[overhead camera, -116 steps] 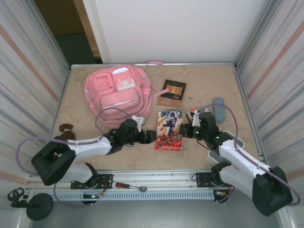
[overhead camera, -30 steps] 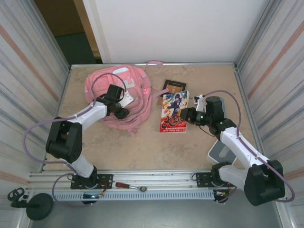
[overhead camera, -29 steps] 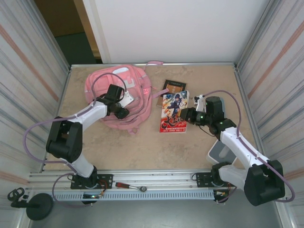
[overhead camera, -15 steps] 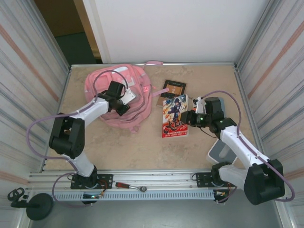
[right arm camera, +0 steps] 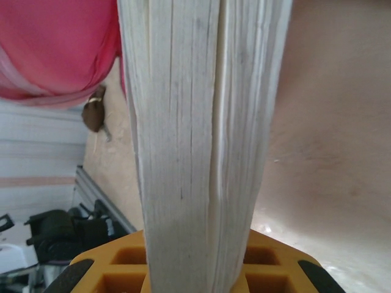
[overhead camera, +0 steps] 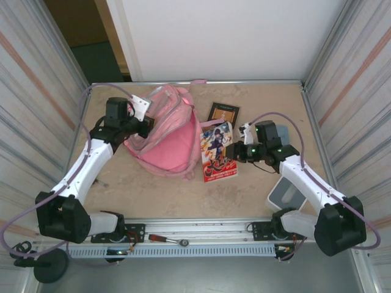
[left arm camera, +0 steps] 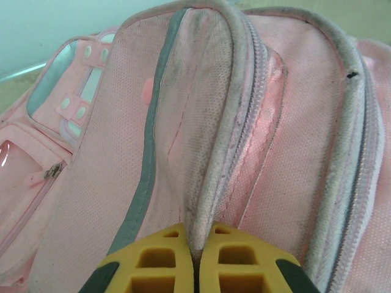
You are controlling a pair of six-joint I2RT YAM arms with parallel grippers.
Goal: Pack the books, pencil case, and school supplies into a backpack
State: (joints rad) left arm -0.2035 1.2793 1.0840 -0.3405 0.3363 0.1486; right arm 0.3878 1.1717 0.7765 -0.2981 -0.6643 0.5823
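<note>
Two robot arms are preparing to slide a book into a pink backpack, and the handover is looking fragile.

The left tool (overhead camera: 148, 122) is pinching shut on a thin fold of the backpack (overhead camera: 168, 137) and holding the bag's ten o'clock edge raised off the tabletop (overhead camera: 183, 195). The right tool (overhead camera: 237, 152) is clamping the cartoon-cover book (overhead camera: 217, 157) by one edge, just at three o'clock of the bag. The brown book (overhead camera: 223, 113) is lying at the cartoon book's twelve o'clock. In the left wrist view only a sliver of fabric is sitting between the fingers (left arm camera: 238, 256), so it is likely at risk of slipping free and letting the mouth collapse. Whether the main zip is gaping wide enough cannot be told. The thick paperback, gripped at its edge, may be sagging and could catch a corner on the zip rim.
</note>
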